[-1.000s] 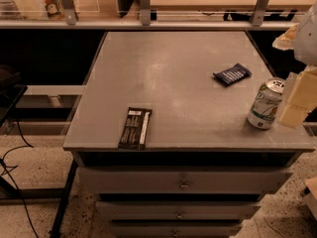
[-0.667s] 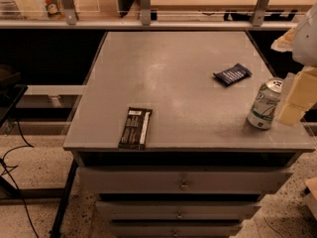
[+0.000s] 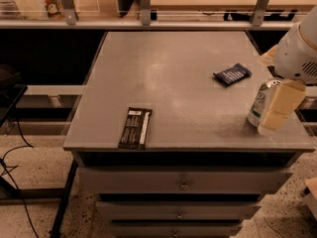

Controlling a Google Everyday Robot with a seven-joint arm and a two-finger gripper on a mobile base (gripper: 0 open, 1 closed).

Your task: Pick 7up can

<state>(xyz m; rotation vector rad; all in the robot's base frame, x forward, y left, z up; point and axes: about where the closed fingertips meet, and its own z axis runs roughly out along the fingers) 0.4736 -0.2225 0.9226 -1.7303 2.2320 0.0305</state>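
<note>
The 7up can (image 3: 256, 105), silver-white with green markings and a shiny top, stands upright near the right front corner of the grey tabletop (image 3: 173, 83). My gripper (image 3: 275, 112) comes in from the right edge of the camera view, its cream-coloured end right against the can and covering the can's right side. The rounded white wrist (image 3: 299, 53) sits above and behind the can.
A flat dark blue snack packet (image 3: 232, 74) lies behind and left of the can. A dark snack bar packet (image 3: 134, 128) lies at the table's front left edge. Drawers (image 3: 184, 182) sit under the tabletop. A shelf with rails (image 3: 143, 6) runs along the back.
My gripper has moved left and now covers more of the can's right side. The can and both packets have not moved.
</note>
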